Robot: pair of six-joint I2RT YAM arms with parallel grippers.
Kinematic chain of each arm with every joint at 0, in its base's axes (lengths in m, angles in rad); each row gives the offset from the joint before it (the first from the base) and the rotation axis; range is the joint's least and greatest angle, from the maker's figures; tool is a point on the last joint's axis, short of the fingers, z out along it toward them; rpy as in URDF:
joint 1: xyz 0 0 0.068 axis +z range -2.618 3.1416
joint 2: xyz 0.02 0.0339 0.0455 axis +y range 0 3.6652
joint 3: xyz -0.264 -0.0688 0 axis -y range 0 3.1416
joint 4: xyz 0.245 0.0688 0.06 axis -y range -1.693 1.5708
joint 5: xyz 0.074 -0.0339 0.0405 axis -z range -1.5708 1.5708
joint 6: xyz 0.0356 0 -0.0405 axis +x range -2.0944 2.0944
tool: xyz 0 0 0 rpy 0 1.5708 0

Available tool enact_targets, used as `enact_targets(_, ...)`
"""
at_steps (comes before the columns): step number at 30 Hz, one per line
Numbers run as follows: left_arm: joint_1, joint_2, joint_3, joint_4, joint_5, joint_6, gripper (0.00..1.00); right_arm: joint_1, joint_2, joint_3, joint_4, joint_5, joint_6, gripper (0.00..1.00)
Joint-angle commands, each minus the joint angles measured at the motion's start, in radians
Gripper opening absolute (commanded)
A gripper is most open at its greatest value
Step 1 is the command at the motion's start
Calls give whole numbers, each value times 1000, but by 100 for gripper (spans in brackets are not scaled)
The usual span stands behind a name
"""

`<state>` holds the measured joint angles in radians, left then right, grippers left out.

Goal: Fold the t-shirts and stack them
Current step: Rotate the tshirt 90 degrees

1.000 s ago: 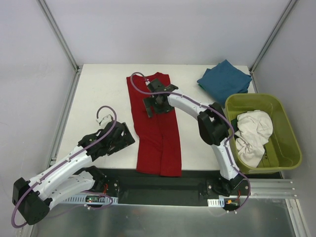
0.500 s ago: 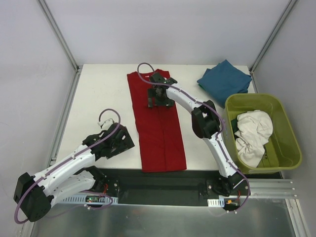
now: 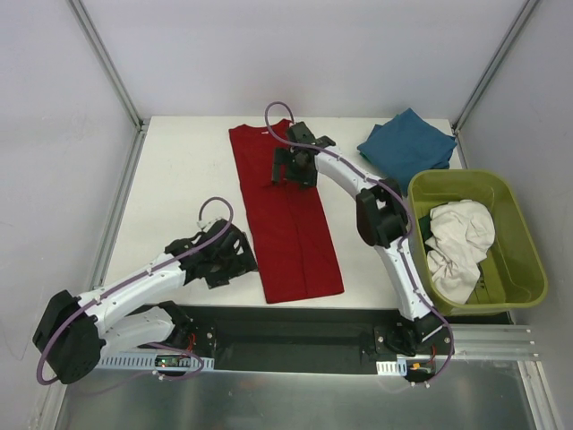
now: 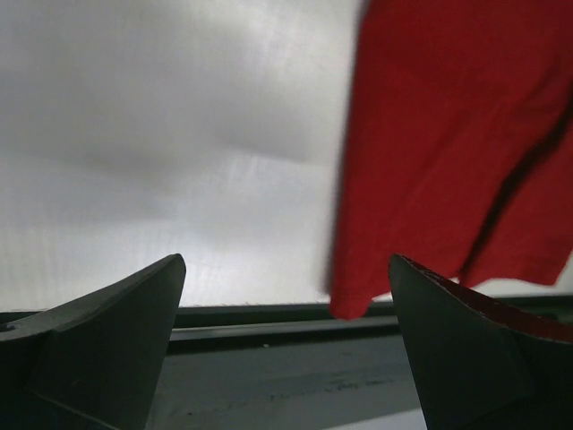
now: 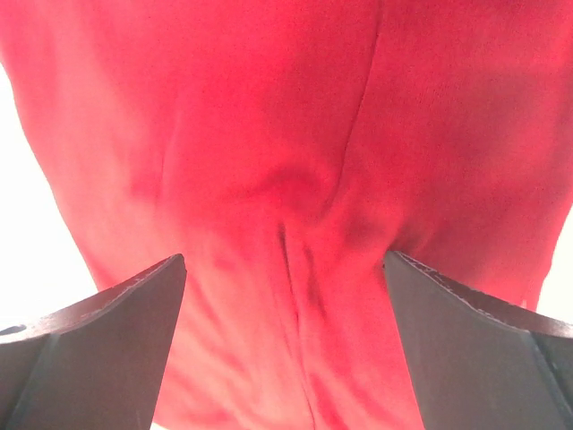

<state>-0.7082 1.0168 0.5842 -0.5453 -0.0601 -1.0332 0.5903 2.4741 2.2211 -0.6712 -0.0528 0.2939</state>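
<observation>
— Over the far part of the deep red t-shirt (image 3: 291, 233), how does the right gripper (image 5: 285, 260) stand?
— Its fingers are spread wide with nothing clamped. Puckered red cloth lies under the gap, and whether the tips touch it cannot be told.
— And the left gripper (image 4: 286, 260)?
— Spread as well and holding nothing. It is low over the bare table (image 3: 188, 170) near the front edge, with the shirt's near left corner just beside one finger.
— How does the red shirt lie?
— Flat, as a long narrow strip folded lengthwise, running from the far edge toward the arms' bases.
— The other shirts?
— The teal-blue t-shirt (image 3: 407, 145) sits folded at the far right corner, and the white t-shirt (image 3: 458, 240) is crumpled inside the olive-green tub (image 3: 515, 255) at the right
</observation>
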Motion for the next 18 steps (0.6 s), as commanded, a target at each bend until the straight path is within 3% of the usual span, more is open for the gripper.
enact_targets(1, -65, 9, -37, 152, 153, -30, 96, 16, -292, -151, 76, -134, -148, 96)
enact_targets(6, -120, 83, -55, 185, 187, -54, 82, 22, -689, -547, 137, -136, -222, 97)
enact_targets(10, -162, 141, -53, 208, 177, -65, 71, 20, -1004, -877, 160, 129, -187, 96)
enact_targets(12, -169, 182, -47, 215, 175, -68, 61, 19, -1099, -1053, 171, 212, -136, 96)
enact_targets(16, -180, 238, -37, 243, 195, -62, 48, 19, -1334, -1282, 206, 217, -55, 96)
enact_targets(18, -192, 259, -41, 254, 197, -59, 46, 19, -1385, -1351, 179, 220, -20, 96)
